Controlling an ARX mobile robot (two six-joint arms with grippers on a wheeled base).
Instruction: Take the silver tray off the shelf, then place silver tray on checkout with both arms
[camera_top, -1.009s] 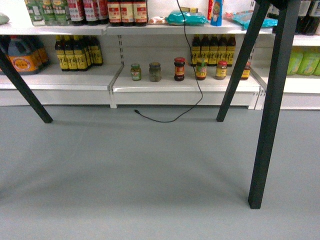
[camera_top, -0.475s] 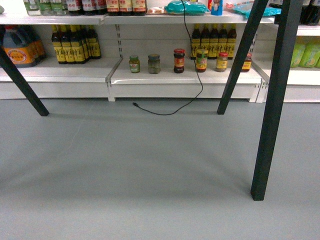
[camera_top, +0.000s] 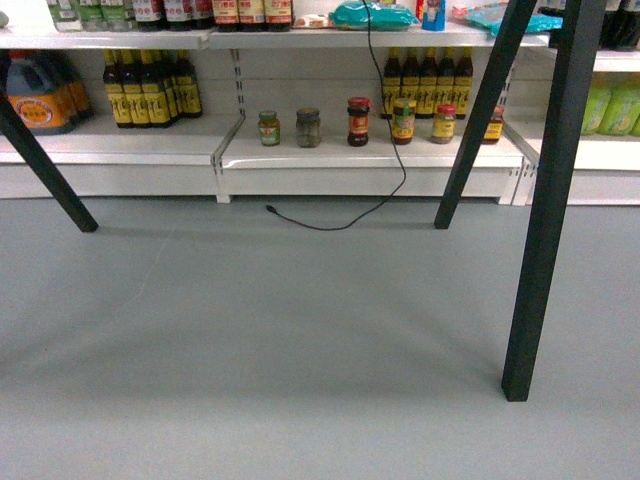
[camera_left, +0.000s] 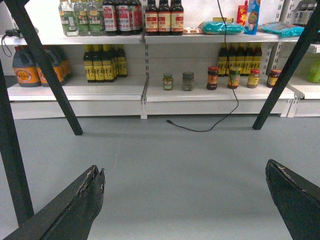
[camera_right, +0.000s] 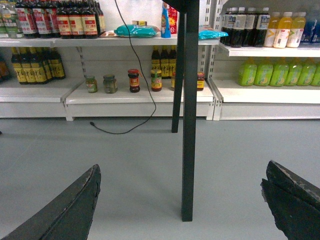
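Black-fingered left end effector (camera_left: 185, 200) and right end effector (camera_right: 182, 200) gape empty; fingers cropped.

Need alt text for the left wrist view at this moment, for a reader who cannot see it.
Two black gripper fingers, spread wide and holding nothing, frame a bare grey floor. Beyond stand white store shelves stocked with bottles and small jars, with slanted black table legs at both sides and a black cable trailing to the floor. No silver tray is in view.
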